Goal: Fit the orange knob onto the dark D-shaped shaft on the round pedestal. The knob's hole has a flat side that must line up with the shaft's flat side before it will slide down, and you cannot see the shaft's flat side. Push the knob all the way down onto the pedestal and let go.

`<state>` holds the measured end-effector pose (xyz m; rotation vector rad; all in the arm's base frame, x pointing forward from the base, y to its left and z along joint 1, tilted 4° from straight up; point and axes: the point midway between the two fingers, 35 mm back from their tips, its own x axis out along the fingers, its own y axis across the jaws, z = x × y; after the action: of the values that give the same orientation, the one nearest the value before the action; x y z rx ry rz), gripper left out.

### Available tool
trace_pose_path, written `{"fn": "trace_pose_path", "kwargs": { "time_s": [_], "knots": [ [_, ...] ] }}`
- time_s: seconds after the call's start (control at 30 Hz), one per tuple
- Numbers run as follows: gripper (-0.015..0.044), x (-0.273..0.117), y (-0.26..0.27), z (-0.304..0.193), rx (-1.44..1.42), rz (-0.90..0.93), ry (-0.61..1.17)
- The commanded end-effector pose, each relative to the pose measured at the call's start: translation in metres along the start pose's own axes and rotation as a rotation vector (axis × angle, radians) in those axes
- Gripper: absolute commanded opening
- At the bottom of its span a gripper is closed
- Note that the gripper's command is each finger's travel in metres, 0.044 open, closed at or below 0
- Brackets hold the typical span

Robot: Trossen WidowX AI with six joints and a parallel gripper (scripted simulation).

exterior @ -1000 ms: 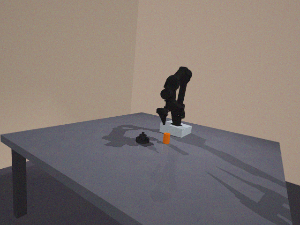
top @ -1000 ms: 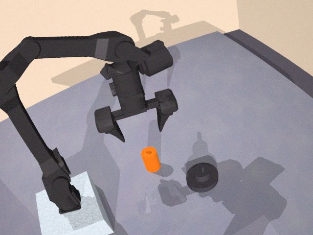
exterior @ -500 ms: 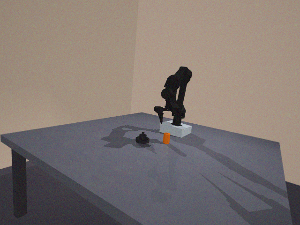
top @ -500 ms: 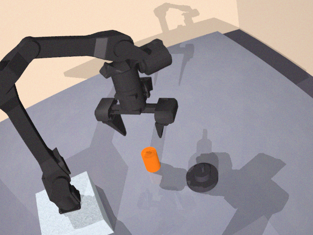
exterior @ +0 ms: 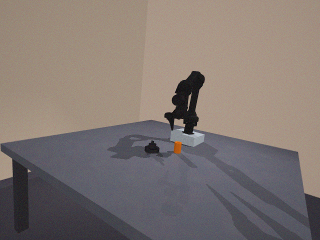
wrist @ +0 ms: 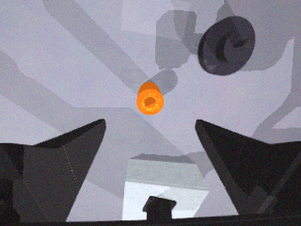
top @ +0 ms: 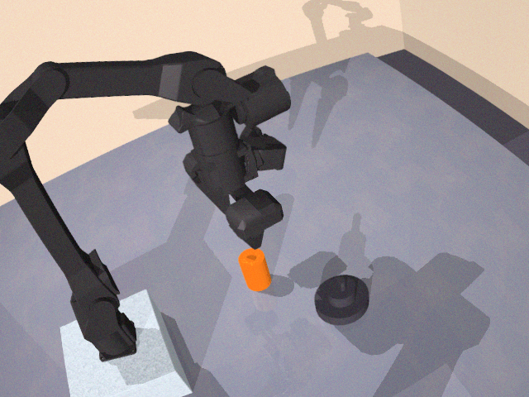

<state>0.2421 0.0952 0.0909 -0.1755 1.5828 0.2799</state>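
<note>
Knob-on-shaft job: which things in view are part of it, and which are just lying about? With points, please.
Part of the job:
- orange knob (top: pixel 257 274) (exterior: pixel 177 148) (wrist: pixel 150 107)
- round pedestal (top: pixel 322 306) (exterior: pixel 148 150) (wrist: pixel 210 62) with dark shaft (top: pixel 342 285) (exterior: pixel 152 141)
- open gripper (wrist: pixel 151 123)

Just lying about:
- nothing loose; the pale block (top: pixel 74 363) (exterior: pixel 180 138) (wrist: pixel 136 202) carries the arm

Open tabletop (top: pixel 298 312) (exterior: pixel 164 152) (wrist: pixel 185 77) separates the upright orange knob (top: pixel 255 271) (exterior: pixel 177 147) (wrist: pixel 150 107) from the round pedestal (top: pixel 323 311) (exterior: pixel 151 150) (wrist: pixel 240 58), the nearest obstacle beside it.
</note>
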Motion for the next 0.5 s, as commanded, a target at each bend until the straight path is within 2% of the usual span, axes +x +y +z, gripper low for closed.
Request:
{"fn": "trace_pose_path", "kwargs": {
  "time_s": [0.0,0.1,0.2,0.47],
  "knots": [
    [0.0440,0.000,-0.001,0.000,0.050,-0.005,-0.005],
    [0.0440,0.002,-0.001,0.001,0.050,-0.005,-0.005],
    [0.0440,0.029,-0.001,0.001,0.050,-0.005,-0.005],
    [0.0440,0.045,-0.001,0.001,0.050,-0.005,-0.005]
  ]
}}
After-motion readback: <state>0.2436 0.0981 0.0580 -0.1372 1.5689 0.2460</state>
